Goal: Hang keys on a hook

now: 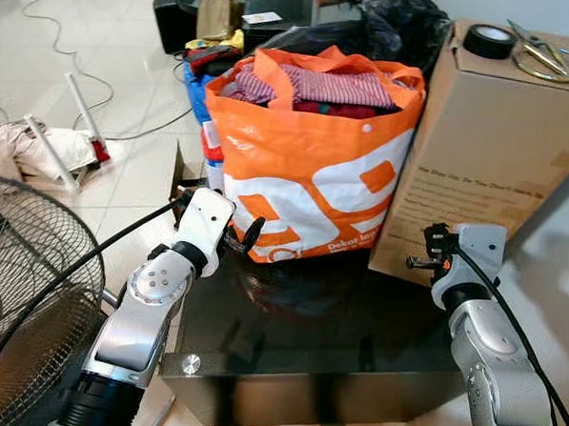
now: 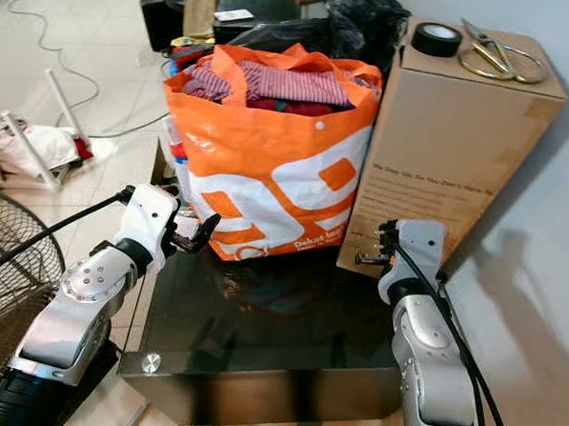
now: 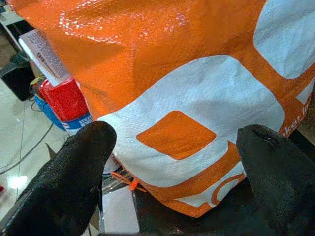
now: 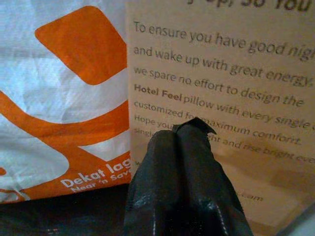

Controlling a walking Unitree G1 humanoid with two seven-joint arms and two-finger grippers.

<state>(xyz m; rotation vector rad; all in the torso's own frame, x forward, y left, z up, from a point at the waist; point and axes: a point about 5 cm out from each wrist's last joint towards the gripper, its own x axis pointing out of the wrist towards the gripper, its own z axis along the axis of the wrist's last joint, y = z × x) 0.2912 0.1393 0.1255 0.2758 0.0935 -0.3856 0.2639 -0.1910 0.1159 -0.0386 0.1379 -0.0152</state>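
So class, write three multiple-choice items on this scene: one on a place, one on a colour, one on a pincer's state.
1. Where is the roll of black tape?
A on the cardboard box
B in the bag
C on the floor

2. What colours is the shopping bag?
A orange and white
B green
C black

3. How is the left pincer?
A open
B shut on keys
C shut on the tape

Key: A, the roll of black tape lies on top of the cardboard box; A, the shopping bag shows orange and white; A, the left pincer has its fingers apart, holding nothing.
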